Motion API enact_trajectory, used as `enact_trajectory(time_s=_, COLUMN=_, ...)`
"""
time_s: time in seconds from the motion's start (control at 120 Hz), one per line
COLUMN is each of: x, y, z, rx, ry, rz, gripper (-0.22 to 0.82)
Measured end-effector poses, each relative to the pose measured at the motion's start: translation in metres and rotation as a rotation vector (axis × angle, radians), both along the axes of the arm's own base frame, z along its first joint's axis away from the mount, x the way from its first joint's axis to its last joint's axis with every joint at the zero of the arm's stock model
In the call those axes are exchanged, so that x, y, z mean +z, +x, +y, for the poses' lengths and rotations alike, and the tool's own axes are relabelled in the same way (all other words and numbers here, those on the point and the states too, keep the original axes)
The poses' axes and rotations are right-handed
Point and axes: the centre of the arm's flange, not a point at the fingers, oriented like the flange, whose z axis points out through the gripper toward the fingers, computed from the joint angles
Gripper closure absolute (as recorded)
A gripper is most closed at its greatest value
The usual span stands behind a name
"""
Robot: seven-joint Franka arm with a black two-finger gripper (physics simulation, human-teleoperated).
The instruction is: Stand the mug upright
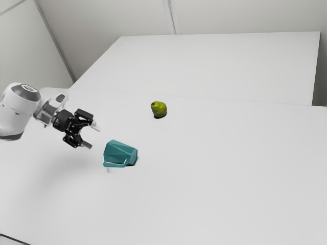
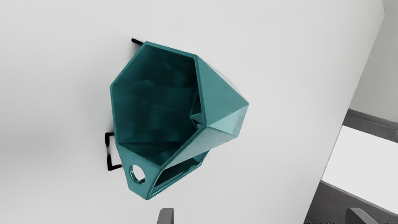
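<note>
- Mug (image 1: 120, 154) on its side, below and left of the exterior view's centre, on the white table (image 1: 219, 178); not upright as the task wants.
- Mouth (image 2: 155, 102) turned toward the exterior view's left, toward the gripper (image 1: 95, 138); base (image 1: 134, 156) toward that view's right. Probably rests steadily thanks to the flat facets.
- Handle (image 1: 115, 165) on the mug's lower side in the exterior view, likely a prop against rolling; cannot tell about contact with the table.
- Hangs with fingers (image 2: 167, 217) wide apart and nothing between, above and left of the mug in the exterior view; probably spread for room around a wall or rim.
- Calls next, by judgement, for a firm hold, then a turn with base down and mouth up; might slip on slanted facets.
- Pear (image 1: 159, 109) in the upper middle of the exterior view, well apart, probably out of the way.
</note>
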Motion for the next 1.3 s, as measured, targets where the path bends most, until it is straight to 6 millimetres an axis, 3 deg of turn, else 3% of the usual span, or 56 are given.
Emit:
enact_trajectory(time_s=0.408, x=-0.051, y=0.0, z=-0.013, rx=-0.032, ry=-0.147, rz=-0.175, gripper=-0.01)
enact_trajectory(time_s=1.05, x=-0.084, y=0.007, z=-0.001, rx=-0.025, ry=-0.171, rz=-0.314, gripper=0.0)
enact_trajectory(time_s=1.3, x=-0.087, y=0.01, z=-0.01, rx=-0.043, ry=-0.185, rz=-0.339, gripper=0.02)
